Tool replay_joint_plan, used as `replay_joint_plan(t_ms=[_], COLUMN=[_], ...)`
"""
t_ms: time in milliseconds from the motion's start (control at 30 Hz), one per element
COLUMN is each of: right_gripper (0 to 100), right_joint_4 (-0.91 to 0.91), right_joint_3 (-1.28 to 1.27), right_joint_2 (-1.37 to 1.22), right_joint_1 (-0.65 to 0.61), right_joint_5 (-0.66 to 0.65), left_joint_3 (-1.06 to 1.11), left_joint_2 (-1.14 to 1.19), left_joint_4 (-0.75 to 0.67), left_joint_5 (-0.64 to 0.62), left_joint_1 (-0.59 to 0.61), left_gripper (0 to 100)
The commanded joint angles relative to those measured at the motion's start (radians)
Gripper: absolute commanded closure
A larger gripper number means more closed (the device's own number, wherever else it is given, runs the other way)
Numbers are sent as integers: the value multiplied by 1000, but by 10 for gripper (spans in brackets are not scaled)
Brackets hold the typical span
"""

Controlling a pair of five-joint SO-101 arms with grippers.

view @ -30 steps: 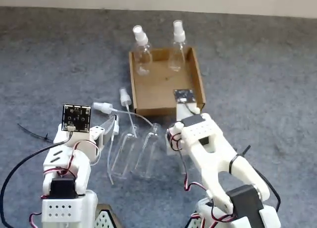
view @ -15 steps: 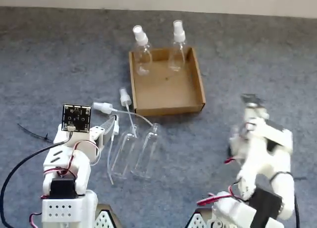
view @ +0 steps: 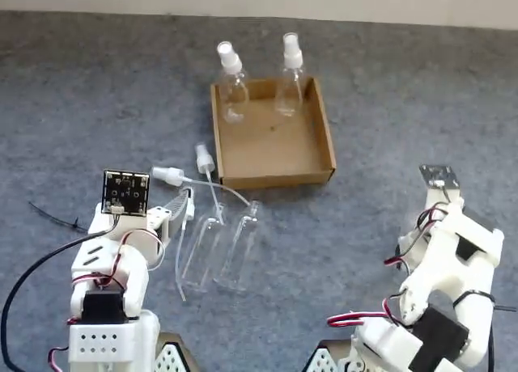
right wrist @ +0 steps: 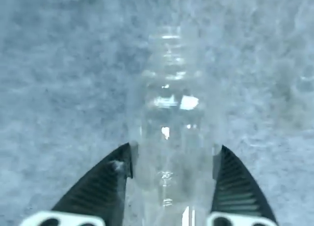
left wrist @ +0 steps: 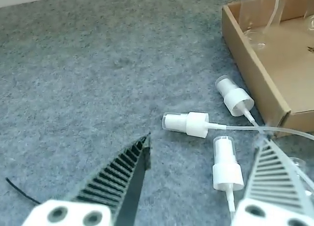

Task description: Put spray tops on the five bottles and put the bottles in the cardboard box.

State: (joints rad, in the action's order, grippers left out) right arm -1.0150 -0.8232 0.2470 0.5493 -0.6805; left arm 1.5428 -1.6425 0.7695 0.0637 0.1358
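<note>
Two clear bottles with white spray tops (view: 231, 81) (view: 290, 77) stand at the back of the cardboard box (view: 271, 178). Two uncapped clear bottles (view: 202, 247) (view: 240, 244) lie on the carpet in front of the box. Three loose spray tops (left wrist: 235, 98) (left wrist: 189, 124) (left wrist: 226, 167) lie beside the box corner, just ahead of my open left gripper (left wrist: 206, 140). My right gripper (right wrist: 171, 155) is shut on a third uncapped clear bottle (right wrist: 169, 88), its open neck pointing away over the carpet. The right arm (view: 449, 243) stands at the right side of the table.
Grey carpet (view: 388, 105) covers the whole table. A black cable tie (view: 53, 217) lies left of the left arm. The box (left wrist: 260, 69) has low walls with open floor in its front half.
The right arm swung from the box's front edge out to the right side of the table. The left arm and the loose items have not moved.
</note>
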Motion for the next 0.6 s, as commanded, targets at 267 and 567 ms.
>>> replay_joint_plan(t_ms=[267,567], right_gripper=[804,716], right_joint_4=[-205,-234], right_joint_3=[309,320], right_joint_2=[31,30], right_joint_1=[-177,-209], right_joint_5=[109,109], left_joint_3=[-4,-4], left_joint_2=[-1,-1], left_joint_4=[0,2], left_joint_5=[6,6], left_joint_1=[12,12], left_gripper=[702,702])
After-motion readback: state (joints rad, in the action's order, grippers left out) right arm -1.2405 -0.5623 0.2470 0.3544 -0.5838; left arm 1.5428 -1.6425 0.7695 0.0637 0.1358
